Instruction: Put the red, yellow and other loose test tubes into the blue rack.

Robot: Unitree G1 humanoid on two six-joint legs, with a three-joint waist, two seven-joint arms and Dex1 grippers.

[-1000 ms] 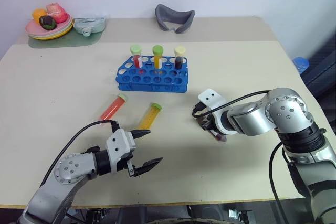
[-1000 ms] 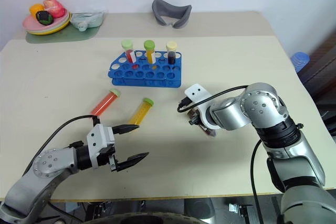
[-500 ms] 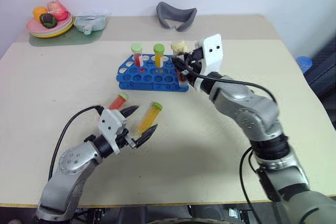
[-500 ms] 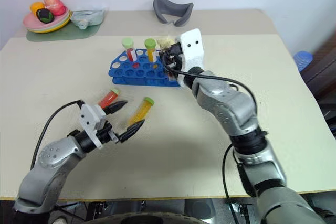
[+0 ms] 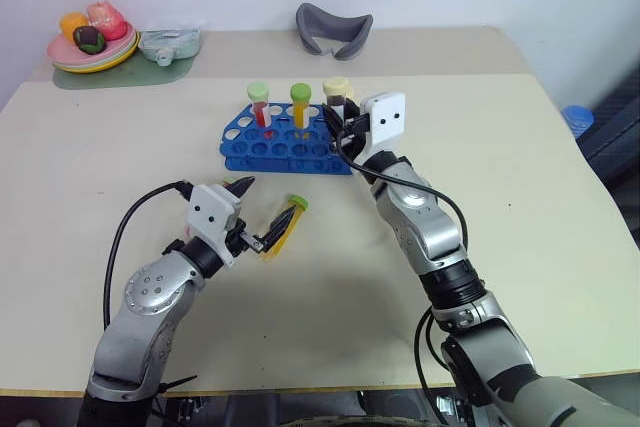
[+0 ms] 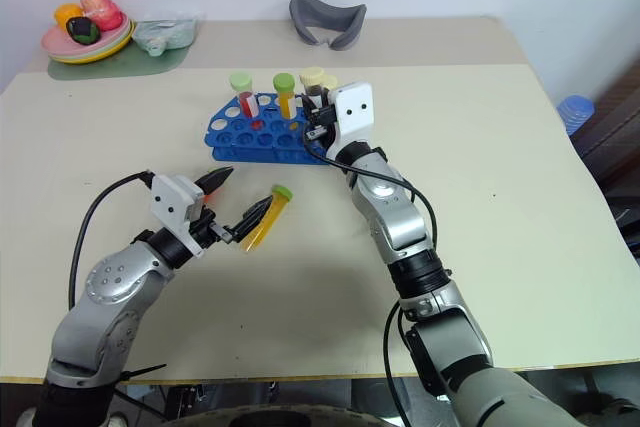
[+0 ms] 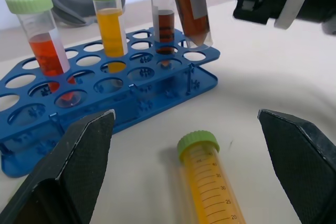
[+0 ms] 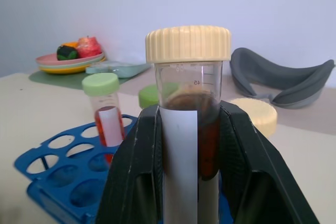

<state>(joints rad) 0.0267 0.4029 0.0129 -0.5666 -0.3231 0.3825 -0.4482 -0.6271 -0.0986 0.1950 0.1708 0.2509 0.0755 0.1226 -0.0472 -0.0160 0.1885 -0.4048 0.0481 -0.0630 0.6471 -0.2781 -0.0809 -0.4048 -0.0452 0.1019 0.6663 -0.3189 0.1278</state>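
The blue rack (image 5: 285,144) stands mid-table with a red tube (image 5: 260,105), a yellow tube (image 5: 300,105) and a dark tube (image 5: 337,99) upright in it. My right gripper (image 5: 348,133) is shut on a brown tube with a cream cap (image 8: 186,82). That tube's tip (image 7: 193,24) hangs just above the rack's right end. A loose yellow tube with a green cap (image 7: 203,184) lies on the table nearer me. My left gripper (image 5: 266,207) is open, held above the table close to it. The loose red tube is hidden behind my left hand.
At the back left are a plate of toy food (image 5: 92,44) and a pale green dish (image 5: 168,45). A grey curved object (image 5: 333,31) lies behind the rack. A blue thing (image 5: 572,120) shows past the table's right edge.
My right arm swung up and left from the table, carrying the brown tube to the rack's right end. My left gripper moved forward and now hovers close to the yellow tube.
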